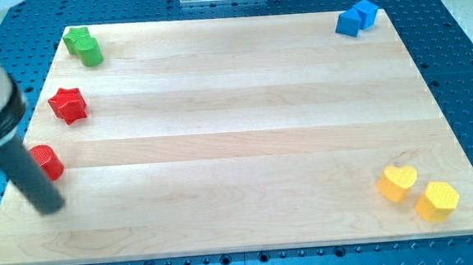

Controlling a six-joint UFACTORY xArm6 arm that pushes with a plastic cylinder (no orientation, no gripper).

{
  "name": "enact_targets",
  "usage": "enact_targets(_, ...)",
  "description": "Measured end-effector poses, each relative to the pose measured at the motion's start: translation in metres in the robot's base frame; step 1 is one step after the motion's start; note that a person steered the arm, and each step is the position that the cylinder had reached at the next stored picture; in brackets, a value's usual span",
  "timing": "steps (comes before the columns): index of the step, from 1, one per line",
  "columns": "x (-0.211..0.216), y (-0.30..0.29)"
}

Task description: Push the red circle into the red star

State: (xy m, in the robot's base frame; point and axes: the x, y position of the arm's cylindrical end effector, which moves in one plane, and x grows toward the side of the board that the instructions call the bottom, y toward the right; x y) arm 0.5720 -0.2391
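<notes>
The red circle [48,161] lies near the board's left edge, partly hidden by my rod. The red star [68,104] sits above it, a short gap away toward the view's top. My tip [51,204] rests on the board just below the red circle, close to it; I cannot tell if it touches. The dark rod rises from the tip toward the view's upper left.
A green block pair [83,45] sits at the top left corner. Two blue blocks [355,17] sit at the top right corner. A yellow heart [397,182] and a yellow hexagon [436,200] lie at the bottom right. The wooden board [236,132] has its left edge close by.
</notes>
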Motion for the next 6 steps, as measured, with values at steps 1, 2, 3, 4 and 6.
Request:
enact_targets(1,-0.017,-0.011)
enact_targets(2,-0.066,-0.01)
enact_targets(3,-0.051,-0.002)
enact_targets(4,-0.054,-0.027)
enact_targets(6,-0.109,-0.003)
